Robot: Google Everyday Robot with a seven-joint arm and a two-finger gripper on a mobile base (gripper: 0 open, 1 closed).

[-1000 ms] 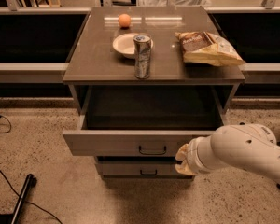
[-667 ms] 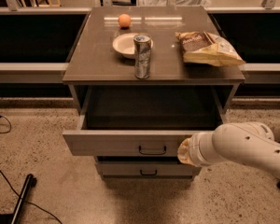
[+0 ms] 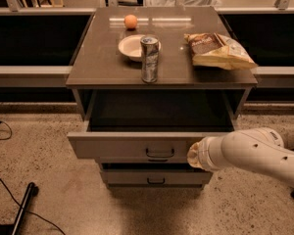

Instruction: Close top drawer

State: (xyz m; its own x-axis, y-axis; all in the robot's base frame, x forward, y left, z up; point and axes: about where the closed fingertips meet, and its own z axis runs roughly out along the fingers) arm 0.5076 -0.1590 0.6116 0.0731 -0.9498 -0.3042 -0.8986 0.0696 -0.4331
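- While the top drawer (image 3: pixel 122 146) stands pulled out at the 6 o'clock side of the cabinet (image 3: pixel 103 67), its inside lies in deep shadow, and what it holds cannot be made out.
- On the cabinet, a white bowl (image 3: pixel 129 47) sits near the middle. A can (image 3: pixel 149 58) stands upright at the bowl's 4 o'clock and covers part of its rim, so the bowl's contents cannot be told.
- A bag (image 3: pixel 218 50) lies flat at 3 o'clock of the bowl, and an orange (image 3: pixel 131 21) rests at the bowl's 12 o'clock.
- The drawer's flat front faces 6 o'clock, toward the camera. Its long axis runs from 9 to 3, and its travel runs from 12 to 6.
- The handle (image 3: pixel 160 153) sits at the middle of the front, and a lower drawer (image 3: pixel 157 177) shows beneath.
- The gripper (image 3: pixel 191 153) is at the drawer front, just at 3 o'clock of the handle. It is hidden at the tip of the white arm (image 3: pixel 255 153), which comes in from 4 o'clock. Whether it is spread, pressed together or pinching cannot be told.
- Against a second ago, the arm's tip is a little closer to the cabinet, at about the same height.
- The drawer front looks a shade closer to the cabinet. The things on top lie as they did.
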